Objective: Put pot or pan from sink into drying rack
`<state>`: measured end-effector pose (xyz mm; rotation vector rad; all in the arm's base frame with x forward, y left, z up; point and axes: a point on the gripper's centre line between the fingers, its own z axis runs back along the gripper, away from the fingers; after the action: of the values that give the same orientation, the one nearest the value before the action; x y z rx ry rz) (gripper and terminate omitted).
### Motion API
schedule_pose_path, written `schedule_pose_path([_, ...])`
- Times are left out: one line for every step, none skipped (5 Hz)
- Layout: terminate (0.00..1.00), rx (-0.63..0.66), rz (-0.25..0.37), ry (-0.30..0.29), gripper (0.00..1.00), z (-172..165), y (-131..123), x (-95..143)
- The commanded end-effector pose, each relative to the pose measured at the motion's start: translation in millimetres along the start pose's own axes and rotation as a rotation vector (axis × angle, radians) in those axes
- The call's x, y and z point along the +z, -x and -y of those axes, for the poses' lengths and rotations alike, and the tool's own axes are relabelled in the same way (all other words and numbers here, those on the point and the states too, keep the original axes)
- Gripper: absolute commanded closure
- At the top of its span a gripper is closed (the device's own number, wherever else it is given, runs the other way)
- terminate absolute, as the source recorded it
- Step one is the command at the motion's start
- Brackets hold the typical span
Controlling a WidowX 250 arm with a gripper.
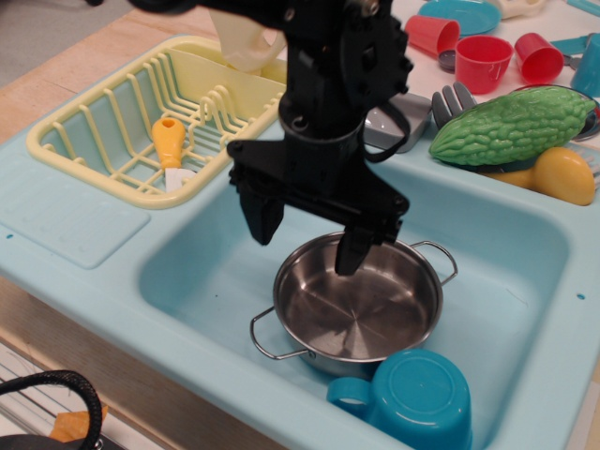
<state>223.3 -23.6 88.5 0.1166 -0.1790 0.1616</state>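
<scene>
Steel pot (pixel 358 305) is sitting flat on the bottom of the aqua sink (pixel 202 267), both wire loop handles sticking out, nothing inside it. Only one view here, looking down from the front. Black tool (pixel 307 232) hangs just above the pot's left-rear rim with its fingers spread wide apart and gripping nothing: one finger is out over bare sink floor to the left of the pot, the other dips over the pot's back edge, can't tell if it's actually touching the rim. Teal mug (pixel 412 398) lies upside down at the front of the sink, pressed right up against the pot. Yellow drying rack (pixel 112 122) is off to the back left, with a small orange-handled utensil (pixel 170 150) lying in it. Green bumpy gourd (pixel 511 125) and a few red cups (pixel 484 60) sit on the surface behind the sink.
</scene>
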Motion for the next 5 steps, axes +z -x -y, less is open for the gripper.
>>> schedule_pose_path([0.00,0.030,0.011,0.015,0.00,-13,-2,-9])
schedule_pose_path([0.00,0.029,-0.019,0.032,0.00,-16,-5,-22])
schedule_pose_path([0.00,0.037,-0.015,0.052,0.00,-14,-4,-30])
schedule_pose_path([0.00,0.055,-0.005,0.065,1.00,-10,-4,-35])
schedule_pose_path([0.00,0.058,0.009,0.064,1.00,-6,-3,-34])
